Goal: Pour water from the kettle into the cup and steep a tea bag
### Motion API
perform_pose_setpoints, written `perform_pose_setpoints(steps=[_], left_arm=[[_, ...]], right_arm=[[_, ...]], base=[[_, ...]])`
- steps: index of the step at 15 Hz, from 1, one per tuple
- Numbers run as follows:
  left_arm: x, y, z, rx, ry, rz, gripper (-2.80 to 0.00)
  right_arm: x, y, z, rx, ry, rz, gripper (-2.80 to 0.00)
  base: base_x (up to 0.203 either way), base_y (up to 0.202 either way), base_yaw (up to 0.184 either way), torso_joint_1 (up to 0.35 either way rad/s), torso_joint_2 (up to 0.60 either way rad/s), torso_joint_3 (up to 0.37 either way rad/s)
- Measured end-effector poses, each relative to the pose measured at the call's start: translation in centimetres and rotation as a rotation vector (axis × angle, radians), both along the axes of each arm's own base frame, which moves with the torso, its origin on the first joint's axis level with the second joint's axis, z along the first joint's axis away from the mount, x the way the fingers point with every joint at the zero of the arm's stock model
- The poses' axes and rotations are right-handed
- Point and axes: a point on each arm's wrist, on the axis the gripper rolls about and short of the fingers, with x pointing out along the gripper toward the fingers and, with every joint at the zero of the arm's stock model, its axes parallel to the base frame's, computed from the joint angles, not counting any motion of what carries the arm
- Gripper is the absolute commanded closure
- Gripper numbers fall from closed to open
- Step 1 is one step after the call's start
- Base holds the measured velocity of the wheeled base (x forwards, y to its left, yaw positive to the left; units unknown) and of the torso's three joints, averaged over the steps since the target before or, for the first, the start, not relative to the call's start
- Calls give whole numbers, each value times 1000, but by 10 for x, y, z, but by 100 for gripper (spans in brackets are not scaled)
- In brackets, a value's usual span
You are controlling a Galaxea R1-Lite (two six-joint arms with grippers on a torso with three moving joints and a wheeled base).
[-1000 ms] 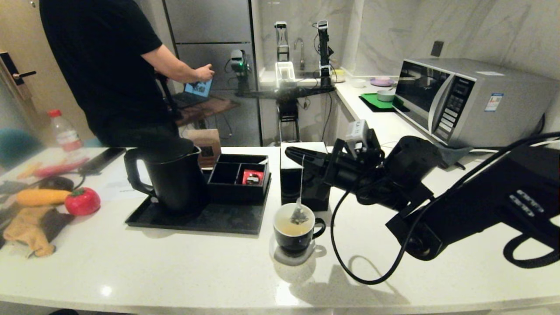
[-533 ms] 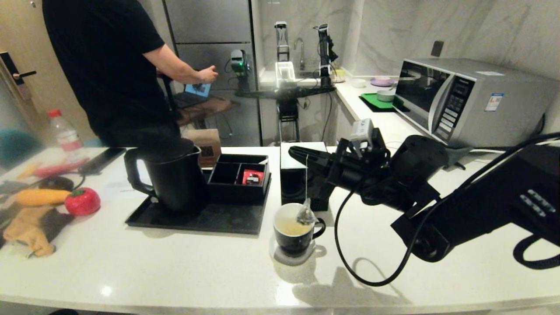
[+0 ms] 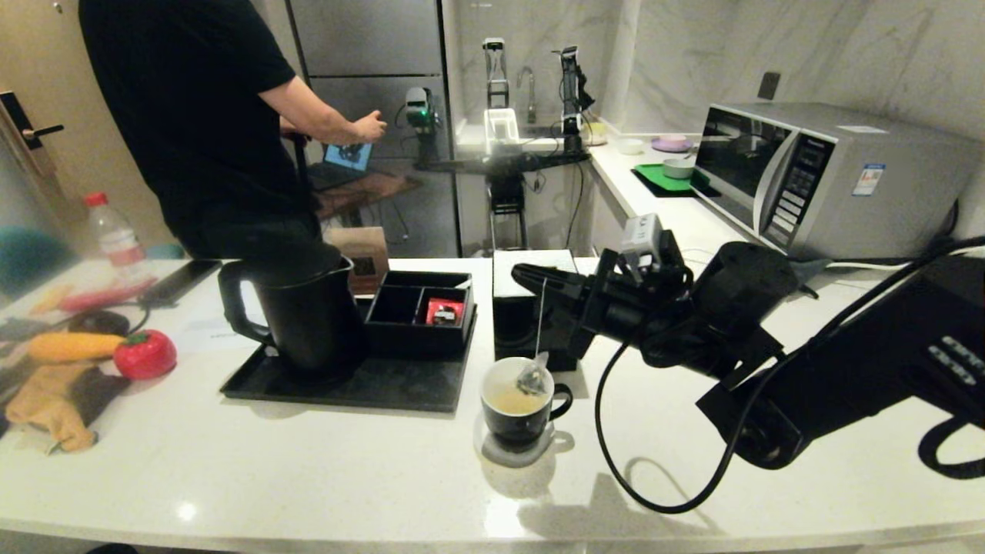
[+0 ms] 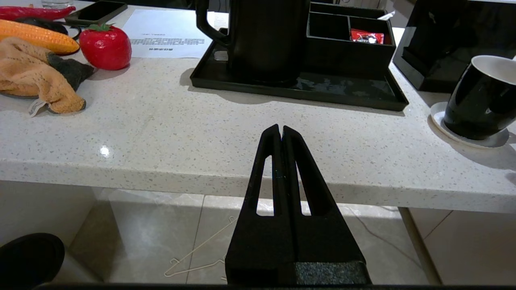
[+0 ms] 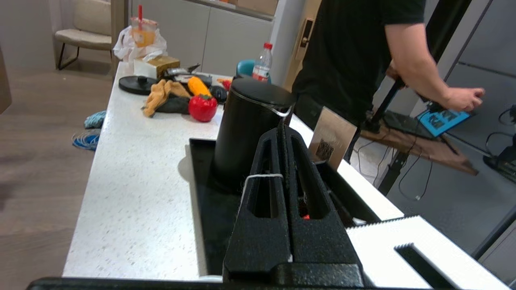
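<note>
Drifting slightly rightward, right gripper (image 3: 529,275), jaws pinching the string, dangles tea bag (image 3: 532,378) directly below over cup (image 3: 519,405); lower vertically, keeping the bag centred.

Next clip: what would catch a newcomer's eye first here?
The right gripper, shut on a thin string, dangles the tea bag at the rim of the cup, which holds pale brown liquid at the counter's middle. To its left the kettle stands on a black tray. The left gripper waits shut before the counter edge.
</note>
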Motion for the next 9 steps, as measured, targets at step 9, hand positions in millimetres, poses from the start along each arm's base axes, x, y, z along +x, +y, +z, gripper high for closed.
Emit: perform_pose_setpoints(steps=[9], left_arm=[[0,0,0,0,0,0,0]], right_arm=[[-3,-2,-1,-5,8,-1,0]], base=[[0,0,0,0,0,0]])
